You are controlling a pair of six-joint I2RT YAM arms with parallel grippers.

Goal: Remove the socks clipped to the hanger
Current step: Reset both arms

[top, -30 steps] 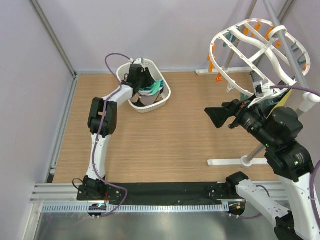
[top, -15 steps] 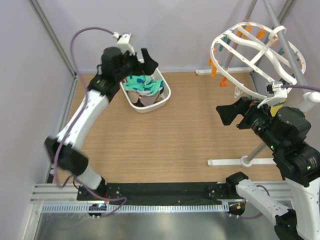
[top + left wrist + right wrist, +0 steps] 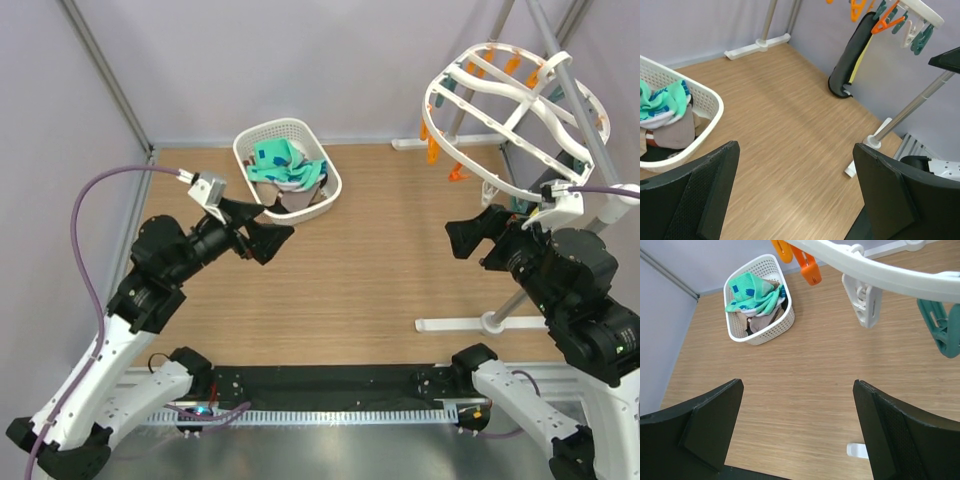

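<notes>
Left fingers (image 3: 268,238) are standing wide apart, holding nothing, hovering over the counter (image 3: 370,280) just near of the basket (image 3: 300,213). Right fingers (image 3: 472,238) are gaping equally wide and empty, hanging under the near rim of the hanger (image 3: 900,277).

The hanger is sitting tilted on its pole (image 3: 912,109) at far right. Orange, teal and white pegs (image 3: 807,267) are dangling bare in the right wrist view.

The socks (image 3: 283,168) are lying heaped in the basket at far left, teal-and-white one topmost.

A black-and-yellow sock (image 3: 852,65) is hanging below the hanger; cannot tell whether a peg is gripping it.
</notes>
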